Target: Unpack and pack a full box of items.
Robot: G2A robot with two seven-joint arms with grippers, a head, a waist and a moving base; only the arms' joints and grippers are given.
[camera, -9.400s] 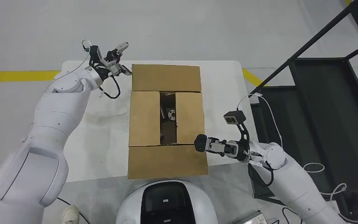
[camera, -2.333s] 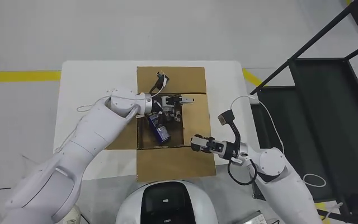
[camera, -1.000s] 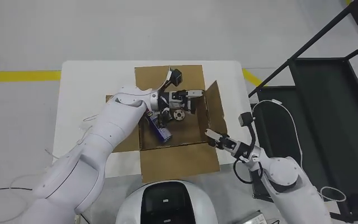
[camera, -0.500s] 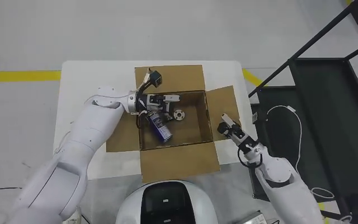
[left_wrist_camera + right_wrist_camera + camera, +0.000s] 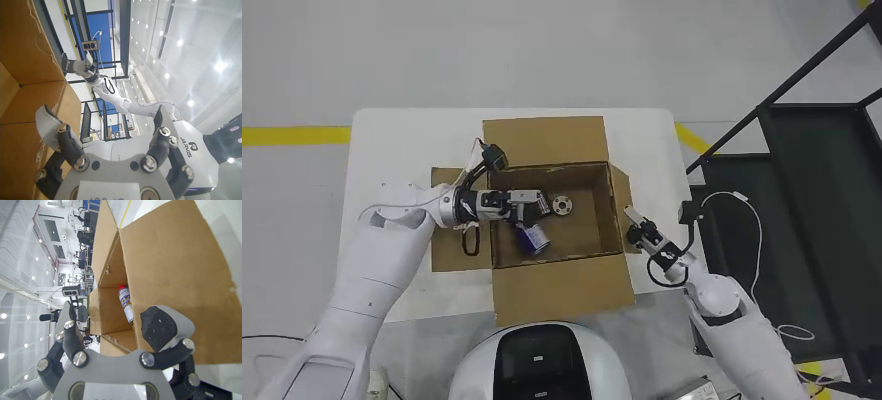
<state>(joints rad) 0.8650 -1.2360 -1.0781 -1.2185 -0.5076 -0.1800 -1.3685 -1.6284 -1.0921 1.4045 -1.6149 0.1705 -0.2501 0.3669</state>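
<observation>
Now my left gripper [image 5: 530,202] hangs spread wide inside the box [image 5: 542,140], by its left wall, just over the spray can [image 5: 534,236], drawing back to the left; my right gripper [image 5: 638,236], spread too, sits by the right flap [image 5: 619,190], maybe keeping it back.

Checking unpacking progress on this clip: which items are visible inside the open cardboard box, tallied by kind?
Inside the cardboard box:
Spray can: 1
Round metal part: 1
Small silver cylinder: 1
Total: 3
The left gripper hides part of the box floor, so anything under it is not counted.
</observation>
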